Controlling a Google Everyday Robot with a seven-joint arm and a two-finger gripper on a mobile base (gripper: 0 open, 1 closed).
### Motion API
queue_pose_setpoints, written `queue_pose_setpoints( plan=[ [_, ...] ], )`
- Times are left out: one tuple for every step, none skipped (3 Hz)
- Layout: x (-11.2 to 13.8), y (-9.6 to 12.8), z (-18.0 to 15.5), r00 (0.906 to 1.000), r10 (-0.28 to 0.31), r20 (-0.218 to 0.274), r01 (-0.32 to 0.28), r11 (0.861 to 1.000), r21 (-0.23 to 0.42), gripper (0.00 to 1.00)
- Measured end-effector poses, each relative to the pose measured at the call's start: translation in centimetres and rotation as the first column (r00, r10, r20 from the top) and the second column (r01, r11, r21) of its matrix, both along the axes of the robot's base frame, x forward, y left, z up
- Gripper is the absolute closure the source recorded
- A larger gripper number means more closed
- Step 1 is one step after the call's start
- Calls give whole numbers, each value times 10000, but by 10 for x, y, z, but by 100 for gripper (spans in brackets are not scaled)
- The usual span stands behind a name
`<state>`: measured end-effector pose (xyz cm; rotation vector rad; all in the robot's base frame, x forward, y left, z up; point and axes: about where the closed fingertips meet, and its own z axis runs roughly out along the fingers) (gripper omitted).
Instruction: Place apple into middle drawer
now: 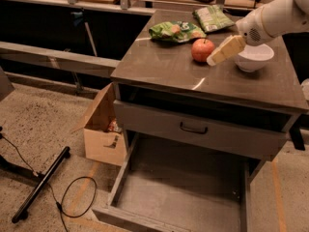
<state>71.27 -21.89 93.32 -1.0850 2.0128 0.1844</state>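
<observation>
The red-orange apple (202, 50) stands on the brown cabinet top (169, 64), toward the back. My gripper (213, 59), cream-coloured on a white arm, reaches in from the upper right and sits just right of the apple, close to or touching its side. The middle drawer (183, 190) is pulled out wide open low at the front of the cabinet. Its bare grey floor holds nothing.
A white bowl (255, 57) stands right of the apple, under my arm. Two green snack bags (176, 31) (212, 17) lie behind it. A grey drawer front with a black handle (193, 128) is above the open drawer. A cardboard box (101, 129), a cable (77, 197) and a black bar (41, 185) are on the floor at left.
</observation>
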Motion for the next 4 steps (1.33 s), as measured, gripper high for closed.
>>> queue_pose_setpoints(
  plan=[
    [32,4,-12,9986,-517,-110,517,9987,19,0],
    [52,6,-22,9982,-600,13,600,9980,-173,0],
    [69,12,-34,9983,-569,-153,564,9979,-315,0],
    [80,18,-49,9970,-536,-551,513,9978,-421,0]
  ],
)
